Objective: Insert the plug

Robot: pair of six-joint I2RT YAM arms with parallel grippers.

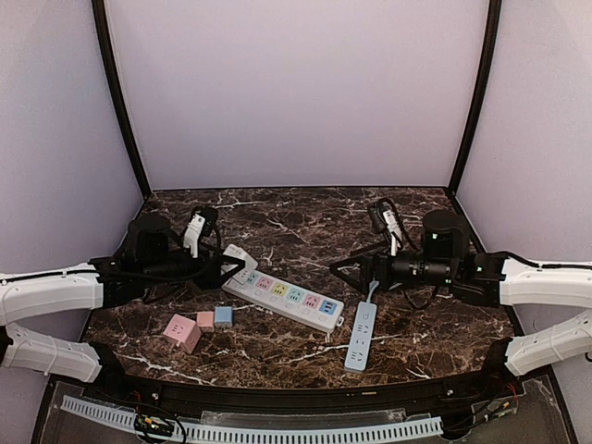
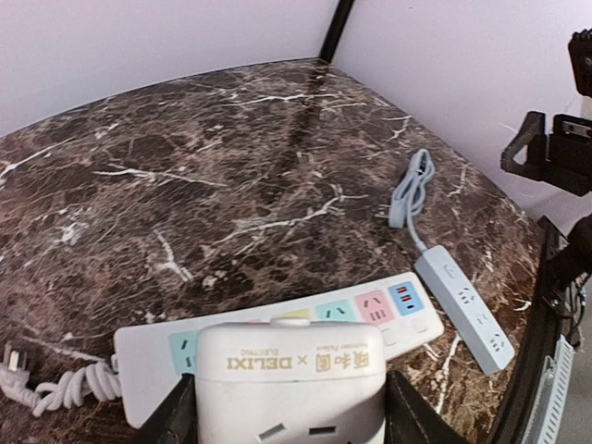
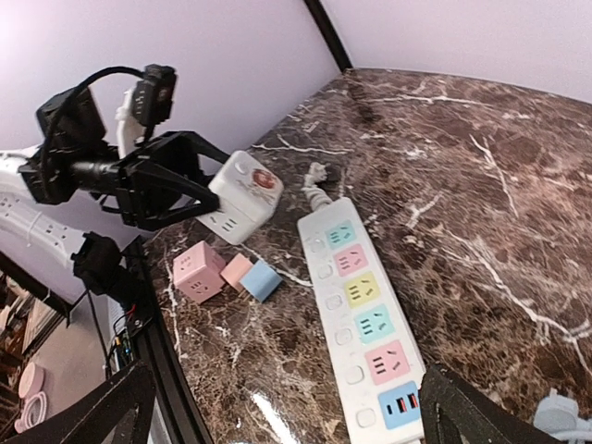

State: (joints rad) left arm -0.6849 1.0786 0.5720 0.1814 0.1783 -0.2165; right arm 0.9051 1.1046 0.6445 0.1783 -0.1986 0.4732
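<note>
My left gripper (image 2: 289, 418) is shut on the plug, a white cube adapter (image 2: 289, 375) with gold lettering, with a black finger on each side. Its prongs are hidden. The cube hangs over the left end of the white power strip (image 2: 402, 310), which has coloured sockets. From above, the cube (image 1: 239, 261) sits at the strip's (image 1: 289, 299) cord end. The right wrist view shows the cube (image 3: 242, 196) lifted just left of the strip (image 3: 365, 305). My right gripper (image 3: 287, 393) stands open above the strip's near end, holding nothing.
A pink cube (image 1: 182, 332), a small pink block (image 1: 205, 320) and a small blue block (image 1: 223, 315) lie in front of the strip. A pale blue power strip (image 1: 361, 336) lies to its right, with its cord (image 2: 412, 190) bundled behind. The white strip's coiled cord (image 2: 55, 388) trails left.
</note>
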